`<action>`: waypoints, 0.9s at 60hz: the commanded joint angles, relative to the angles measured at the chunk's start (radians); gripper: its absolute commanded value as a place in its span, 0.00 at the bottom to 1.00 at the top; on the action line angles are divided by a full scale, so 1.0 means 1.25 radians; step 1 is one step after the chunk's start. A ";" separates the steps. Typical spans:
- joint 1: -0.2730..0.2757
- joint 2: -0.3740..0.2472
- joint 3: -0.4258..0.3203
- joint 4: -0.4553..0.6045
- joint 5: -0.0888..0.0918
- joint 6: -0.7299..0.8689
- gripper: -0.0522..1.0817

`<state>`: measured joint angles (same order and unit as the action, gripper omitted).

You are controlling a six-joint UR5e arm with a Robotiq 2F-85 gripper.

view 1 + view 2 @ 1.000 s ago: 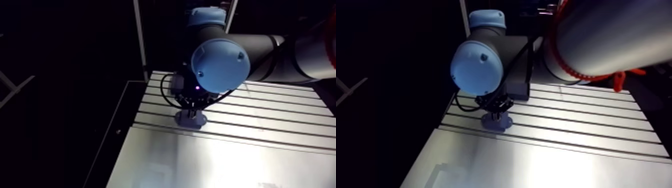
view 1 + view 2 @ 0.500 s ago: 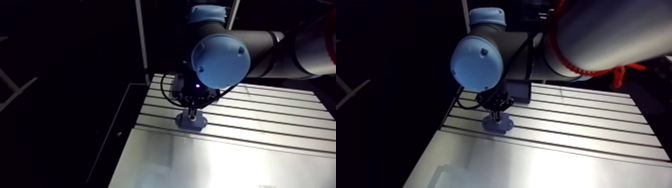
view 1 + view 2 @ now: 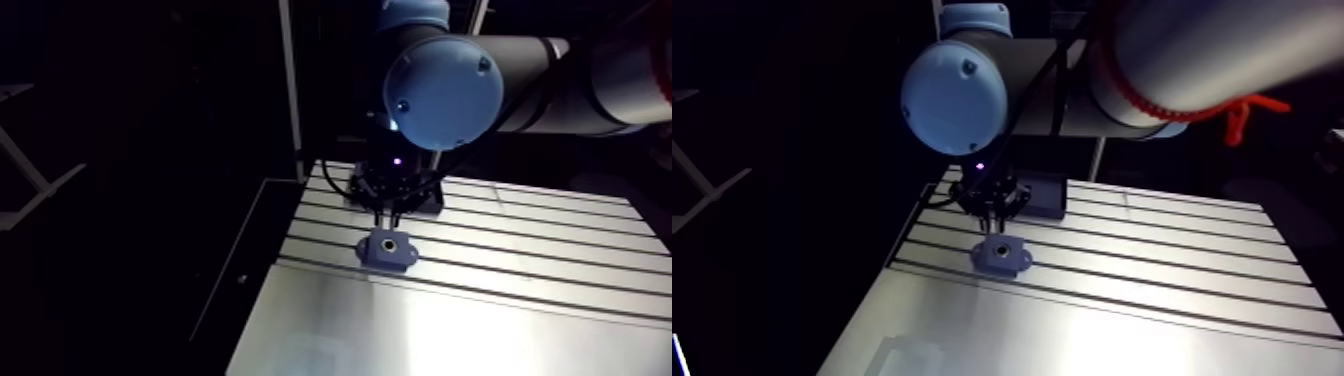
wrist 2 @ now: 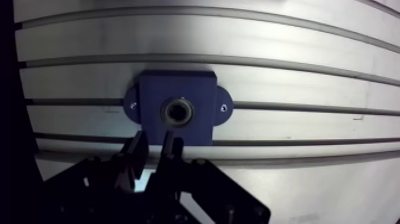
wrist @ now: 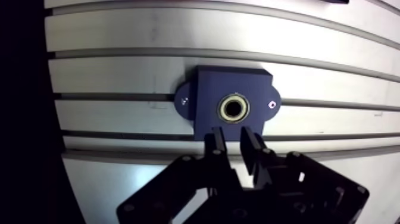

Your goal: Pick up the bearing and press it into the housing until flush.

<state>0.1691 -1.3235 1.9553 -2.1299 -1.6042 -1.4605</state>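
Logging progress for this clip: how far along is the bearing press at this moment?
Done, apparently: the bearing sits as a brass-coloured ring inside the bore of the dark blue housing on the slotted table. In hand: nothing; the hand hangs clear above the housing, fingers slightly apart and empty. Left: confirming flushness, which this top-down view cannot settle.

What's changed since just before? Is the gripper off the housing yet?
Yes. The gripper has lifted off the housing; earlier its fingers were down on it. It now hangs above, fingers narrowly apart and empty. The housing has stayed put on the table, with the bearing seated in its bore.
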 commanded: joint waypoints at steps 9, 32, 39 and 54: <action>-0.005 -0.035 -0.077 0.136 -0.002 -0.044 0.05; -0.040 -0.078 -0.236 0.324 0.000 -0.085 0.05; -0.046 -0.081 -0.270 0.357 -0.001 -0.087 0.05; -0.113 -0.089 -0.339 0.406 -0.001 -0.141 0.05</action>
<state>0.1039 -1.4228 1.6412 -1.7173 -1.6054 -1.5718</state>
